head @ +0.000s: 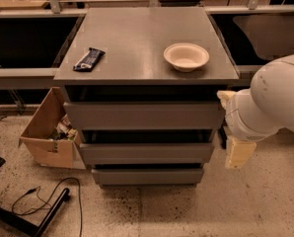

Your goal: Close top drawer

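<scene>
Camera view puts the gripper [233,127] just right of the top drawer [143,115] — whether it is open cannot be told — so swinging round to press the flat front squarely seems best.

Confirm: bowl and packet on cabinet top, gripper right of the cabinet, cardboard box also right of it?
No: the camera view shows the cardboard box left of the cabinet. The bowl, packet and gripper are as you say.

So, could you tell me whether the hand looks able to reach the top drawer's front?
Probably yes: the hand hangs close beside the cabinet's right side, the top drawer juts slightly open, and nothing stands before its front; the cardboard box sits off left.
</scene>
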You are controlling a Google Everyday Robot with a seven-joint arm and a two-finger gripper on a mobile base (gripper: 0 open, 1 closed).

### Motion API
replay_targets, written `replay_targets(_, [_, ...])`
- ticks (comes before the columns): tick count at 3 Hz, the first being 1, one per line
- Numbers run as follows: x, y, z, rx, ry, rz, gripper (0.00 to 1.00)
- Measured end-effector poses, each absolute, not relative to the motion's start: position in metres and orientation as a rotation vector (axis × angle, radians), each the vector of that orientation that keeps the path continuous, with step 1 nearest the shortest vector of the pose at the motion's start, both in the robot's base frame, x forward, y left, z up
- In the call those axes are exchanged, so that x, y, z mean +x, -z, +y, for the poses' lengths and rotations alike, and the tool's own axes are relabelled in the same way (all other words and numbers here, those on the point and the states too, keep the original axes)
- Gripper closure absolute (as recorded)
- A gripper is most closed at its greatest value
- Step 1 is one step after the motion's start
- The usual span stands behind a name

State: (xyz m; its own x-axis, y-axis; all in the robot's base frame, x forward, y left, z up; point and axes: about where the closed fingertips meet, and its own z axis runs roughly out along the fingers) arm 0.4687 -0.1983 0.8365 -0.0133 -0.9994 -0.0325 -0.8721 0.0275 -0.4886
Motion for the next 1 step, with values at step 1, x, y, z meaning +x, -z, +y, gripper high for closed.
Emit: replay_targets(1, [0.4687,-0.8365,-0.1983,-1.903,0.475,1.945,0.00])
